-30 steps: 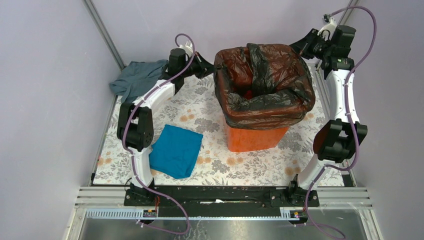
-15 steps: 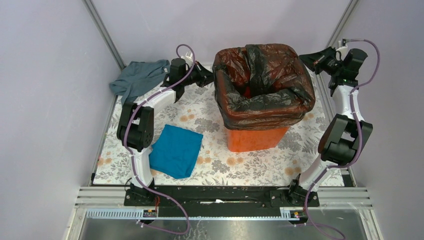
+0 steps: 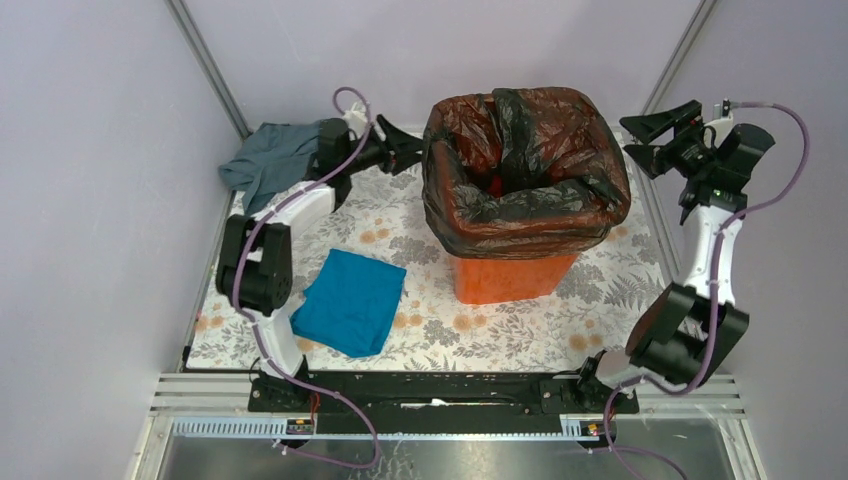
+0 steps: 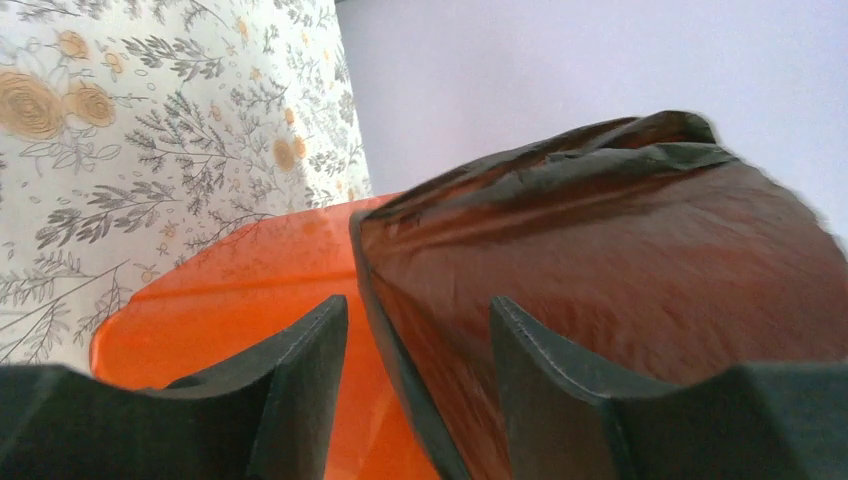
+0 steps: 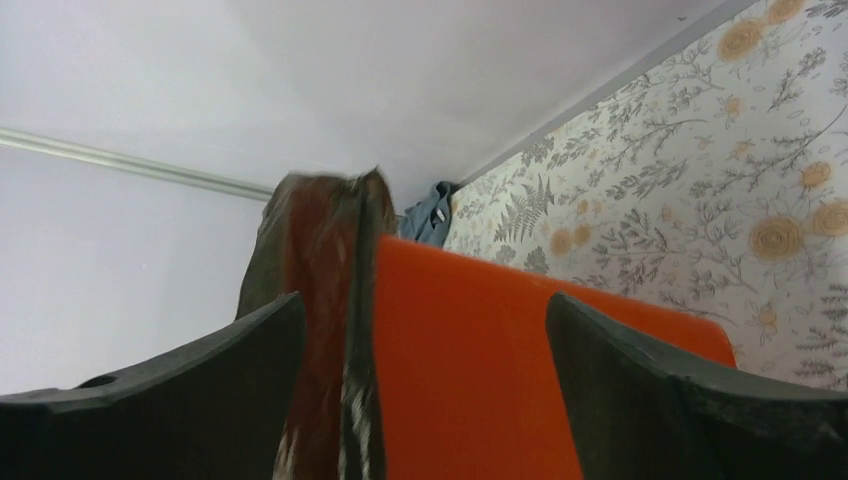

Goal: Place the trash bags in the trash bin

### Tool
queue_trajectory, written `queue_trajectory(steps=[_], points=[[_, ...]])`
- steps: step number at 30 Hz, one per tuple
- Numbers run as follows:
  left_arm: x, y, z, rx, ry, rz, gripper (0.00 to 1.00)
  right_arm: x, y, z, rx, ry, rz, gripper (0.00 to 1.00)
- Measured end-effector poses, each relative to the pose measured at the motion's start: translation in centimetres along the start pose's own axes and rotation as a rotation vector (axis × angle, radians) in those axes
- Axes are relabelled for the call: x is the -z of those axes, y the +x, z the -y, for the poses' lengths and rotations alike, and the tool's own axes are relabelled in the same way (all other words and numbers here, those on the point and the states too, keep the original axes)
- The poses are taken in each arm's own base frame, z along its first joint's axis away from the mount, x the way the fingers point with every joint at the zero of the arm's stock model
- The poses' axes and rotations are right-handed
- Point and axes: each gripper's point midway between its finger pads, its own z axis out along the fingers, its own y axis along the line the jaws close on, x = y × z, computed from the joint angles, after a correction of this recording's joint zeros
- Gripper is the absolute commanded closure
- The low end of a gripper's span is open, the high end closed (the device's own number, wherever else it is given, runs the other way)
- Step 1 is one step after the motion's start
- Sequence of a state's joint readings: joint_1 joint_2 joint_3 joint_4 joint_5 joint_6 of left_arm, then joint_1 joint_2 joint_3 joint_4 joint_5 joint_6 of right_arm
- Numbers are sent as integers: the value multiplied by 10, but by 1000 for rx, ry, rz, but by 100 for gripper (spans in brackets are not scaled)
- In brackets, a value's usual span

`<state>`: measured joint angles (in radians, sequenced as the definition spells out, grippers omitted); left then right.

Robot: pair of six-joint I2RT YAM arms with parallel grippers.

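Blue cloth [image 3: 352,300]: folded flat on the near-left part of the floral worktop [image 3: 520,335], well apart from the rest.

Trash bin [image 3: 510,277]: upright, mid-worktop toward the far edge. From above only its lower near wall shows orange. The dark trash bag [image 3: 525,170] is draped over the rim and sags inside.

Left gripper [image 3: 413,155]: at the bin's far-left side, up by the bag's top. Tips are just beside the bag, jaws parted, nothing pinched.

Right gripper [image 3: 628,135]: off the bin's far-right corner. Jaws spread wide, visible gap to the bag, holding nothing.

Grey cloth [image 3: 275,160]: bunched in the far-left corner.

View differences:
- Top view alone shows the bag's open mouth and both cloths' places.
- Left wrist shows what the top view hides: the bag's edge running down the bare orange wall, seen through the gap between its fingers.
- Right wrist shows a bare orange wall between its fingers, a strip of bag hanging by one finger, and the grey cloth beyond.
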<state>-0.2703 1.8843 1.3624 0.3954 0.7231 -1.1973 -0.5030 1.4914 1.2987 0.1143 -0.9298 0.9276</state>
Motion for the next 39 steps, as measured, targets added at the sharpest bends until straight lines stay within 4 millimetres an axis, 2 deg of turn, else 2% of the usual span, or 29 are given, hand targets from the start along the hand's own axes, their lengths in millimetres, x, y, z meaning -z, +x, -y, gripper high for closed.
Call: queue_trajectory(steps=[1, 2, 4, 5, 7, 8, 10, 11, 14, 16, 18, 22, 26, 28, 34, 39], points=[[10, -4, 1, 4, 9, 14, 34, 5, 5, -5, 9, 3, 8, 0], [22, -9, 2, 15, 17, 33, 27, 11, 10, -11, 16, 4, 13, 0], [42, -19, 0, 28, 25, 70, 8, 19, 15, -26, 44, -9, 27, 0], [54, -21, -2, 45, 27, 95, 2, 22, 16, -33, 60, -20, 31, 0], [75, -20, -5, 76, 24, 130, 1, 28, 20, -46, 91, -41, 34, 0], [82, -15, -3, 80, 27, 137, 1, 30, 22, -50, 107, -50, 30, 4], [92, 0, 8, 76, 46, 133, 1, 32, 25, -52, 125, -56, 19, 21], [95, 10, 19, 60, 66, 123, 1, 32, 27, -51, 126, -55, 12, 26], [98, 40, 55, 9, 153, 83, 1, 32, 33, -49, 104, -69, -12, 27], [100, 61, 71, -15, 195, 59, 1, 32, 41, -44, 73, -84, -30, 30], [100, 86, 81, -31, 221, 26, 1, 31, 47, -37, 39, -79, -45, 41], [97, 108, 87, -47, 234, -4, 1, 31, 51, -35, 19, -78, -53, 61], [93, 118, 78, -12, 218, -11, 7, 34, 57, -42, 16, -105, -64, 90], [92, 122, 76, -1, 213, -17, 13, 35, 58, -46, 19, -113, -64, 100], [87, 132, 75, 22, 206, -34, 32, 37, 61, -45, 38, -104, -55, 100], [81, 136, 68, 42, 188, -42, 44, 36, 67, -24, 28, -54, -43, 100]])
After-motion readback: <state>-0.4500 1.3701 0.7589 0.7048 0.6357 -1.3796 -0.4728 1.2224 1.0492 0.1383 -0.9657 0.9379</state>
